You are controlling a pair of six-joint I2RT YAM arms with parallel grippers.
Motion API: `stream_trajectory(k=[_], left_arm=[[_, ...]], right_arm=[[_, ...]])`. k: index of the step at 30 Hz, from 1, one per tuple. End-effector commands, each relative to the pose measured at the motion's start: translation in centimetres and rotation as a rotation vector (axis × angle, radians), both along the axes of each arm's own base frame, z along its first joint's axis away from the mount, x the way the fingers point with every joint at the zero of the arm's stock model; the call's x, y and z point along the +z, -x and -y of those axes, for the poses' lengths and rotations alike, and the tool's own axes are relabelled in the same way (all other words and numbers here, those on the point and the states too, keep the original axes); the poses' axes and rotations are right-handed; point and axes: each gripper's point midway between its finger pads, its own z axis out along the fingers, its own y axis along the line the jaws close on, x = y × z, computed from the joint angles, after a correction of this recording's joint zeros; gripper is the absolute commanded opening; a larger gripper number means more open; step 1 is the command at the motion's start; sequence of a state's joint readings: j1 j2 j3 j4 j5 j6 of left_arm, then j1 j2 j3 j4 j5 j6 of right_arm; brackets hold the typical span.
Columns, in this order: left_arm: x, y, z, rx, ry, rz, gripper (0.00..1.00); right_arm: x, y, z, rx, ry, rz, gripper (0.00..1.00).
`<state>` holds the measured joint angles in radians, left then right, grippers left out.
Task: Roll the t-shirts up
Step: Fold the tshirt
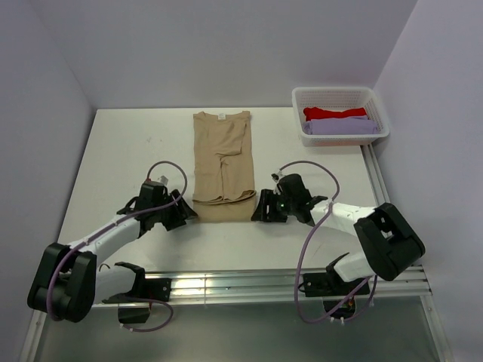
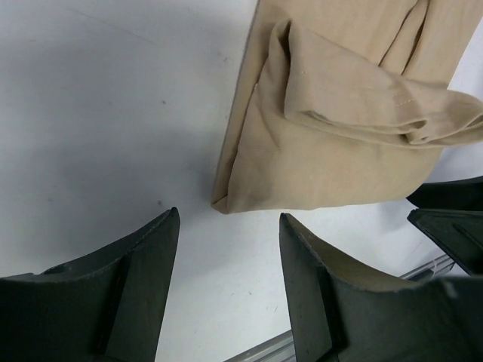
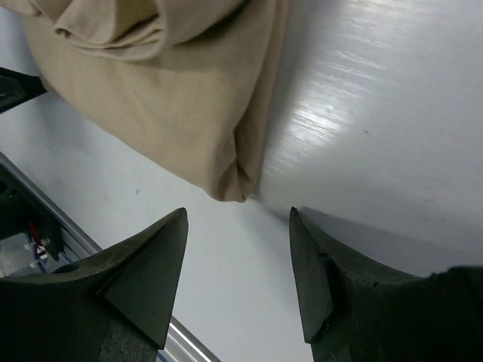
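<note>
A tan-beige t-shirt (image 1: 223,162) lies lengthwise in the middle of the table, sleeves folded in and its near hem turned over into a first fold (image 1: 223,205). My left gripper (image 1: 183,212) stands open just off the fold's left corner (image 2: 220,204), with nothing between its fingers. My right gripper (image 1: 262,206) stands open just off the fold's right corner (image 3: 230,192), also empty. Bare tabletop shows between the fingers in both wrist views. A red t-shirt (image 1: 334,112) and a lavender t-shirt (image 1: 341,126) lie in the basket.
The white lattice basket (image 1: 381,133) stands at the table's back right corner. A metal rail (image 1: 249,285) runs along the near edge by the arm bases. White walls close the table on three sides.
</note>
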<state>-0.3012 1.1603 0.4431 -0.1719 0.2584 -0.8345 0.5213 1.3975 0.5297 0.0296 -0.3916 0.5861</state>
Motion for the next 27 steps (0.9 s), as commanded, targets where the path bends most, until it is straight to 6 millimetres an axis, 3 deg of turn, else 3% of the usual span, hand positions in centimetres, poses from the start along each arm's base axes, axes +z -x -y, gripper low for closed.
stream_trajectory(k=[1,9,15,18,21,22,25,27], left_arm=[[0.9,-1.4,1.4,-0.017,0.044,0.084,0.61],[-0.4,-2.1,1.4,-0.012,0.029,0.106,0.58],[-1.8,-1.4,1.7,-0.026,0.032,0.059,0.53],[-1.9,-1.1,1.7,-0.03,0.033,0.06,0.5],[-1.6,-0.9,2.1,-0.051,0.047,0.058,0.31],[-1.7,-0.7,2.2,-0.055,0.044,0.053,0.26],[-1.8,-0.6,1.7,-0.043,0.01,0.042,0.04],[-2.2,0.0,1.0,-0.026,-0.031,-0.004,0.0]], right_arm=[[2.3,-2.2,-2.1,-0.023,-0.068,0.157,0.63],[0.7,-2.6,-3.1,-0.006,-0.027,0.189,0.59],[-0.2,-2.3,-3.2,-0.004,-0.015,0.171,0.49],[-0.4,-2.1,-3.1,-0.005,-0.008,0.175,0.36],[-0.6,-2.0,-3.1,0.001,-0.008,0.165,0.14],[-0.7,-1.9,-3.2,0.005,-0.008,0.16,0.01],[-0.4,-1.9,-3.0,-0.005,0.0,0.157,0.0],[-0.1,-1.9,-2.6,-0.017,0.017,0.153,0.0]])
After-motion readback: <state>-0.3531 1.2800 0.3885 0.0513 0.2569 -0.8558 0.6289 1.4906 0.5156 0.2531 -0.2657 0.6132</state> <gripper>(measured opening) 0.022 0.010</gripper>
